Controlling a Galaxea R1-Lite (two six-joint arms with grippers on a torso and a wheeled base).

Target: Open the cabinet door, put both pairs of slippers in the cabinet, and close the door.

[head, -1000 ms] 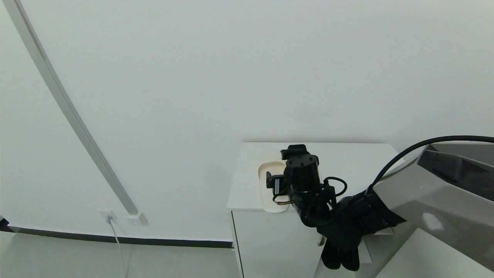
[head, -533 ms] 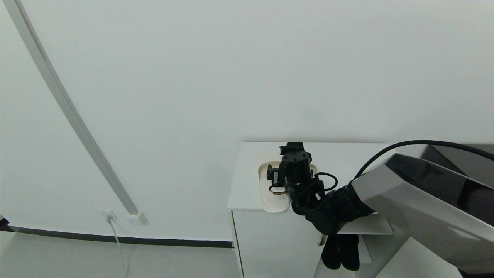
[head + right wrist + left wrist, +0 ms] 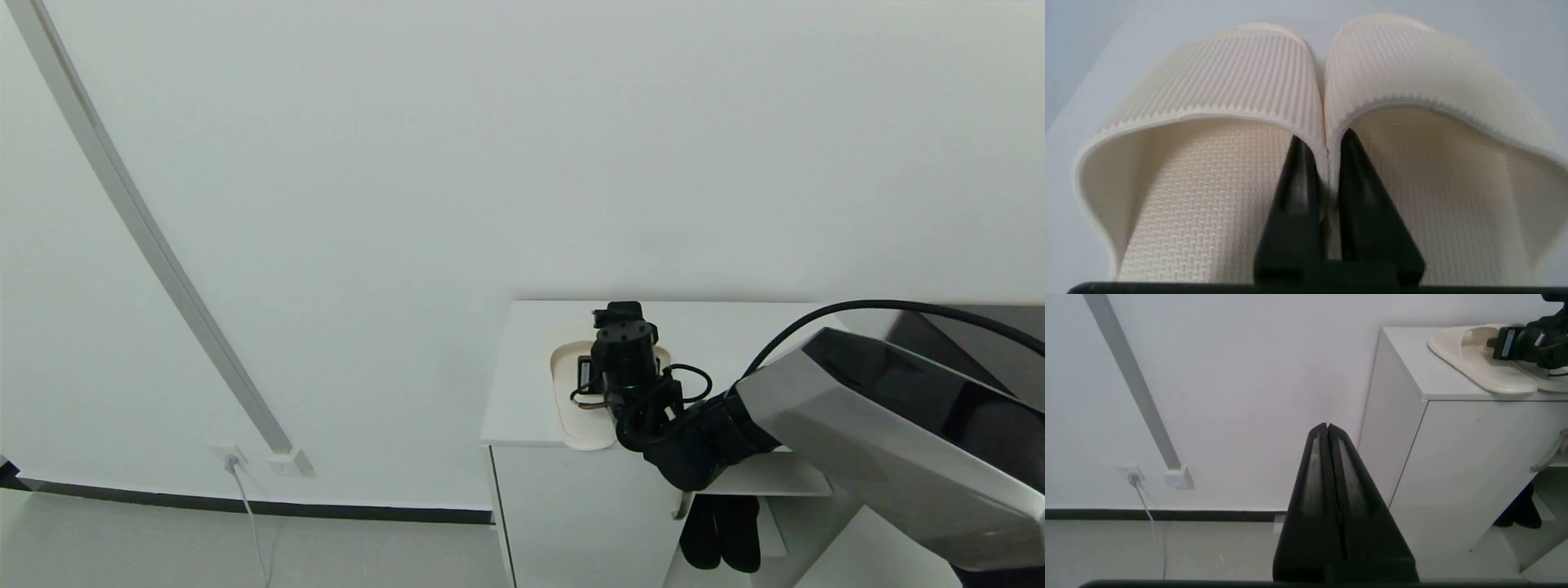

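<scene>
Slippers (image 3: 1208,188) of ribbed cream foam lie side by side on the white cabinet's (image 3: 571,506) top surface (image 3: 522,384). The right wrist view has the right claw (image 3: 1327,143) clamped on their two touching inner strap edges, a grip the arm covers in the head view. The left wrist view has the left claw (image 3: 1327,433) pressed together on nothing, out beside the cabinet. Black slippers (image 3: 722,531) sit low inside it, under a shelf (image 3: 775,480). Behind stand a white wall (image 3: 490,147), a slanting grey conduit (image 3: 147,229), a socket (image 3: 227,457) and a pale floor (image 3: 122,547).
</scene>
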